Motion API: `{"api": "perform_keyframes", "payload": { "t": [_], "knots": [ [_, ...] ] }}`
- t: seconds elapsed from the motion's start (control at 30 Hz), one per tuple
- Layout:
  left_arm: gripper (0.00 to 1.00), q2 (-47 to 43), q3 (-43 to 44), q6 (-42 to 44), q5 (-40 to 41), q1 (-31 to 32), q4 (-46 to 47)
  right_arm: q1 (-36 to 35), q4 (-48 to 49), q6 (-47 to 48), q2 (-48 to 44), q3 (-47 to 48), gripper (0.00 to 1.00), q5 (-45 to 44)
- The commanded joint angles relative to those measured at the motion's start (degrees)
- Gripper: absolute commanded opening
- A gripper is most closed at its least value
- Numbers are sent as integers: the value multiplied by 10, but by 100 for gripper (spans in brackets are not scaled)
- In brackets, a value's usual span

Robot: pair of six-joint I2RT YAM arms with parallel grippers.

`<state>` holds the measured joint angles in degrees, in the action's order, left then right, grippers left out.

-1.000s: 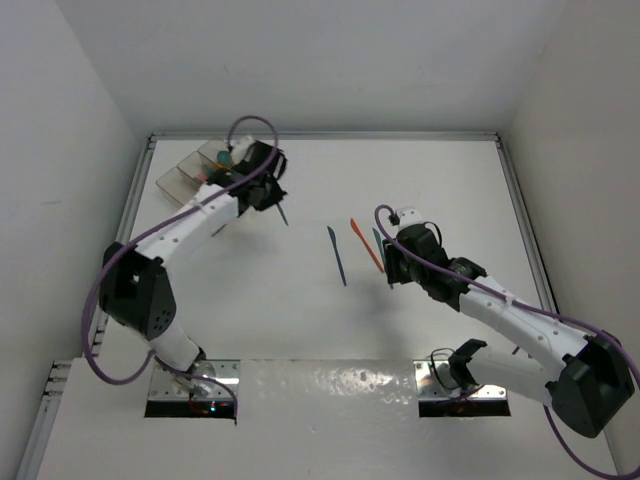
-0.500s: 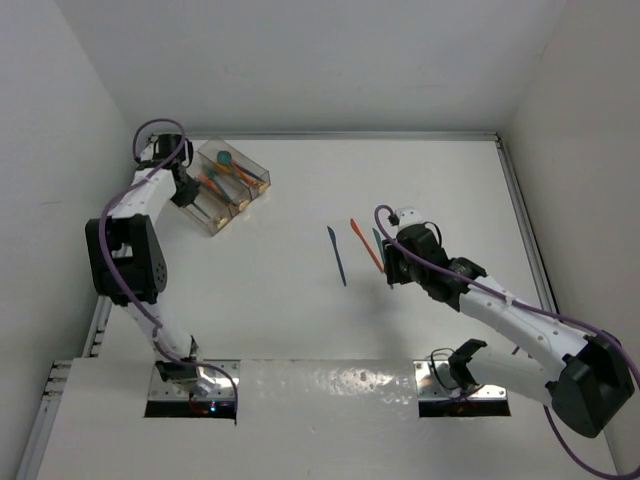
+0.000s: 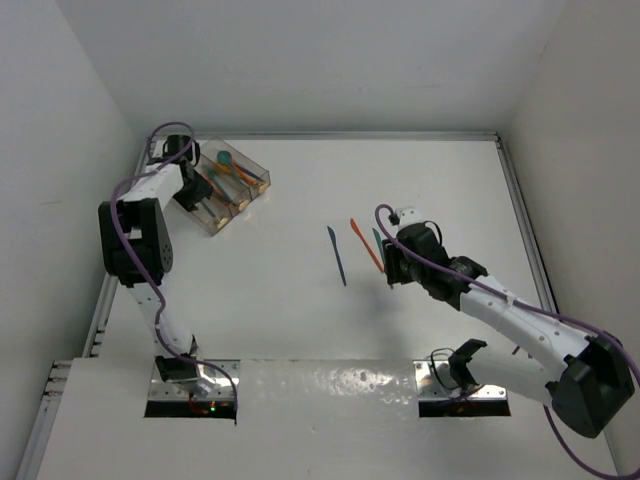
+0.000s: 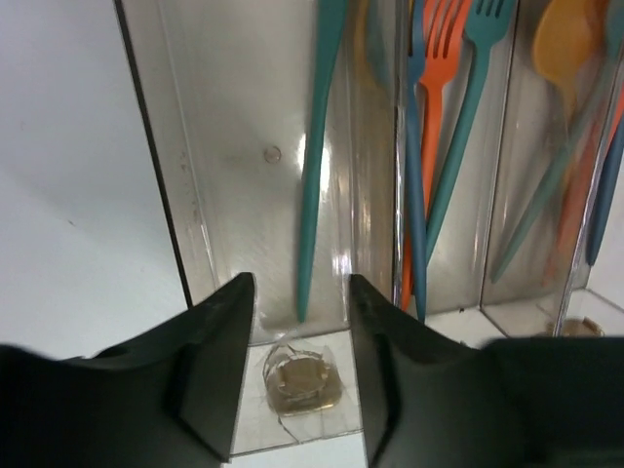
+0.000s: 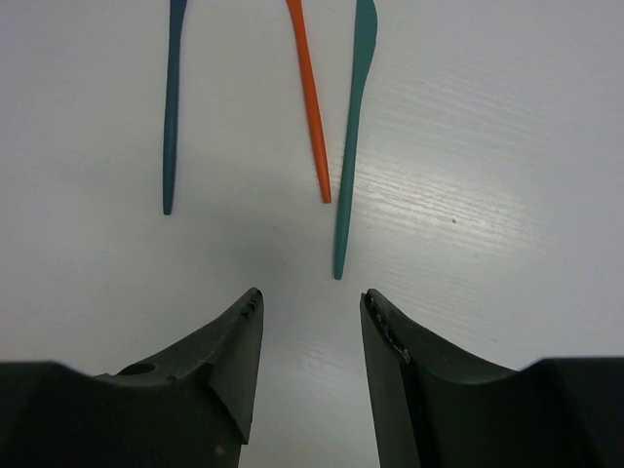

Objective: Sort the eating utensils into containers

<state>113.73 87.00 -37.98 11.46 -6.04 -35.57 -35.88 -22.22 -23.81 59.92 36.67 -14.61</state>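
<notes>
— Right claw first: we see its jaws apart with nothing between them, low over the table, a little right of the middle.

— We agree. Just beyond its tips three loose utensils lie flat, handles toward us: a blue utensil on the left, well apart from the others, then an orange utensil and a teal utensil just beside each other.

— Further off, near the far-left corner of the table, we find the clear tray, set at an angle to the edges.

— Our left claw is at its short end, jaws apart, straddling the end of an outer compartment. We cannot tell whether they touch the wall.

— That compartment holds one teal handle. In the middle one we make out a blue handle, an orange fork and a teal fork.

— The far compartment holds an orange spoon among other pieces that we cannot separate through the plastic.
</notes>
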Motion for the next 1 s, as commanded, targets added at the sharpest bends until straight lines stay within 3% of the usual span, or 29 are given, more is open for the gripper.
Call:
{"api": "perform_keyframes", "payload": {
  "t": [0.0,0.2,0.4,0.6,0.97],
  "knots": [
    [44,-54,-12,5,-36,2,23,-2,3,-5,-14,24,45,-6],
    [45,-147,-32,25,-43,57,25,-2,6,-4,-12,26,45,-9],
    [45,-166,-35,9,-14,251,-10,-1,3,-9,-22,24,46,-34],
    [46,-108,-32,-46,-4,432,-23,-2,-13,-26,-42,27,48,-70],
    [46,38,20,-75,-2,525,-28,-2,-19,-36,-65,11,50,-72]
  ]
}}
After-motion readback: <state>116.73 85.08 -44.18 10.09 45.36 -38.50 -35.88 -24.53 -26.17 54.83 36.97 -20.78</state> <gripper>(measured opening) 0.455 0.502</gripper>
